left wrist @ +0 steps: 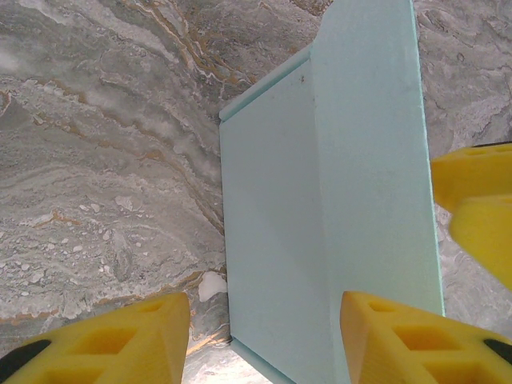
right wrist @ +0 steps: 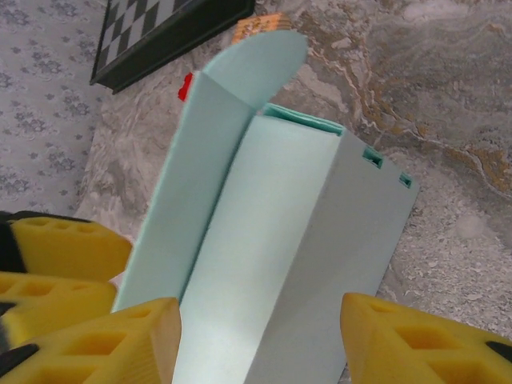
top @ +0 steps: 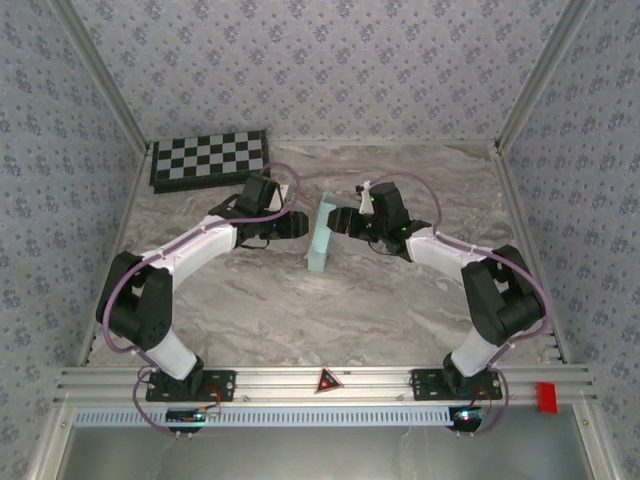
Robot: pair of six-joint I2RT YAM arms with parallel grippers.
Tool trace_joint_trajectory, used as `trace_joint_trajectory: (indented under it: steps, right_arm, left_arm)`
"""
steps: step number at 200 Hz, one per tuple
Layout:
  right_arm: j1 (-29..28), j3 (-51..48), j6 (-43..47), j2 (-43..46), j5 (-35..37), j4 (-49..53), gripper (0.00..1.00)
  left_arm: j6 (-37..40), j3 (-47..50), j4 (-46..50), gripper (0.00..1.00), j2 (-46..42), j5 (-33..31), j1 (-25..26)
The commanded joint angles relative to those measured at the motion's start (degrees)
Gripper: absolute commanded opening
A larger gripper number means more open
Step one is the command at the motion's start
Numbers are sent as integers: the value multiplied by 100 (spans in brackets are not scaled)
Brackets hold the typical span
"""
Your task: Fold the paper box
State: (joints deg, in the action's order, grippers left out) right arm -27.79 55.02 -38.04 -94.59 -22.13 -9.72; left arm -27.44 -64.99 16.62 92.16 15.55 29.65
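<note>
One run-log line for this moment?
box: half-folded, on edge, end flap open | left gripper: part open, beside box | right gripper: flanking box, grip unclear

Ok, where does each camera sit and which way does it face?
Top external: above and behind, looking down at the table; shows left arm, right arm, left gripper and right gripper flanking the paper box.
Left wrist: on the left arm, looking along its own fingers onto the box.
Right wrist: on the right arm, looking past its own fingers at the box's raised flap, checkerboard beyond.
Shared: both wrist views show the box and the other gripper's fingers.
</note>
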Motion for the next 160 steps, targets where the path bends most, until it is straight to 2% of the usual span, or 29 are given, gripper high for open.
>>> trace_joint_trajectory:
  steps: [1,47,98,160]
  right_arm:
    - [-32,210,-217,-247,-116,-102,57]
    - [-99,316,-252,-525,-155,-135,55]
    - [-215,403,-273,-644,777,897,52]
    - [-396,759,-282,-849,1406,1751,48]
  left_arm:
    - [91,-179,87,52,-110,-27,26]
    - [107,-172,87,52,-112,-13,27]
    - [157,-196,121,52,-205,-39,27]
    - [213,-277,191,53,-333,-81,25]
